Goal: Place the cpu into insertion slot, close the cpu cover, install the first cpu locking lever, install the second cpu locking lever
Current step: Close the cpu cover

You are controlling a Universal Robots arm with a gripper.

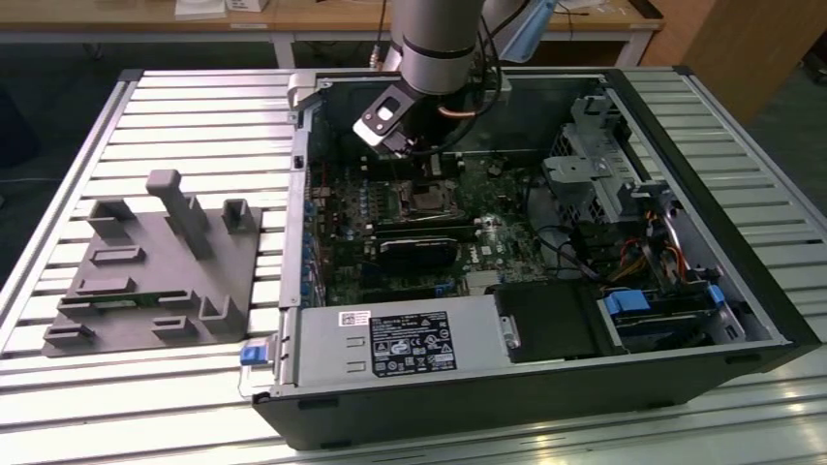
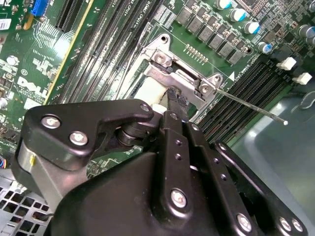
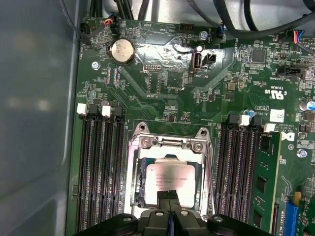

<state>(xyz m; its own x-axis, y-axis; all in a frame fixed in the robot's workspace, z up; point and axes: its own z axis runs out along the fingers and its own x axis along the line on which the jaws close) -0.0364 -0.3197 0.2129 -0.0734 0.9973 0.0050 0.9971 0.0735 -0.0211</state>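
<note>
Fingers [image 3: 164, 201] first: finding them pressed together, with nothing visible between the tips; recording the gripper [image 3: 170, 197] as pointing down onto the cpu [image 3: 170, 179], tips meeting its grey face near one edge in the first wrist view; not able to tell whether pressing or merely touching.

Locating the cpu inside the insertion slot [image 3: 129, 172], lying flat and square to the silvery rim; seeing the cpu cover [image 3: 170, 143] lying down around it, the chip's face showing through the square window.

Noting, in the second wrist view, the gripper [image 2: 173, 98] reaching to the same socket; also a thin lever rod [image 2: 246, 104] running from a socket corner out over the neighbouring memory slots [image 2: 246, 81], its far tip free.

Recording the motherboard [image 3: 162, 98] as carrying black memory slots on both sides of the socket and a round coin battery [image 3: 122, 50] well apart from it.

Observing, in the exterior view, the arm [image 1: 446, 39] coming down into the open computer case [image 1: 543, 407], with the gripper [image 1: 416, 155] just above the insertion slot [image 1: 420, 199]; noting the case lying on its side on the slatted bench [image 1: 194, 107]; noting a grey fixture block [image 1: 155, 281] on the bench toward the exterior view's left, apart from the case.
</note>
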